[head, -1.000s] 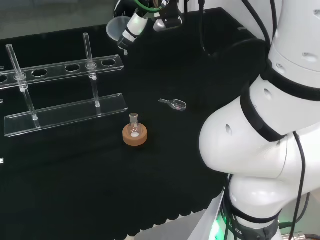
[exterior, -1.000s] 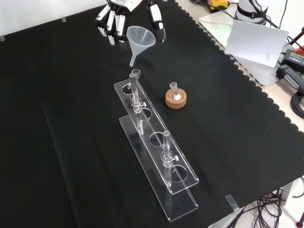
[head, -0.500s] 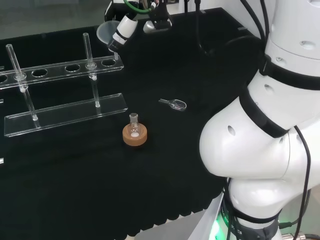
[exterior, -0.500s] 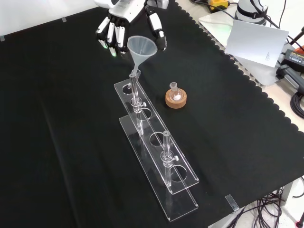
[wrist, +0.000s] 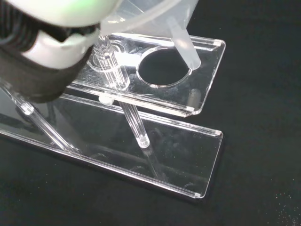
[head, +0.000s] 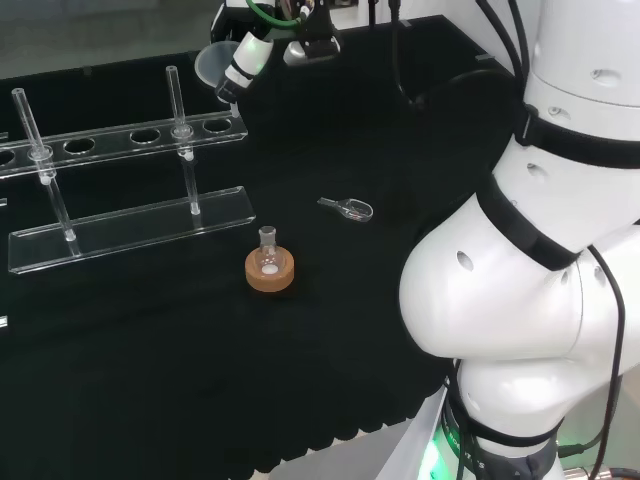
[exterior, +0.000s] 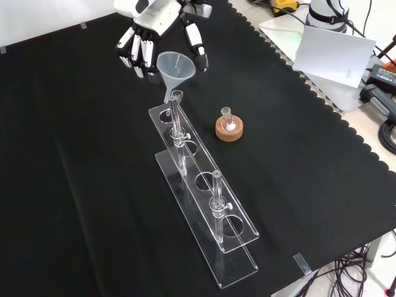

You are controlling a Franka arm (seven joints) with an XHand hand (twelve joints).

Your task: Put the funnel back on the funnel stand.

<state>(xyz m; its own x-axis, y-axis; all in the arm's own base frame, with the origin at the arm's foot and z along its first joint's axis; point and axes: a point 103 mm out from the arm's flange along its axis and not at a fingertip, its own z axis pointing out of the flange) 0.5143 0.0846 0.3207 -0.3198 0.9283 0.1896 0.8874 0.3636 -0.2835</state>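
- Pinched between my hand's [exterior: 148, 28] thumb and fingers, one clear funnel [exterior: 175, 67] hangs with its spout just above the funnel stand's [exterior: 204, 185] end hole.
- Black cloth [exterior: 74, 185] covers the bench.
- One acrylic stand, two upright rods.
- One small flask [exterior: 228, 122] on one cork ring [exterior: 229, 131].
- One small scoop [head: 347, 208].

Small flask [exterior: 227, 120] – cork ring [exterior: 229, 130] – scoop [head: 349, 208]
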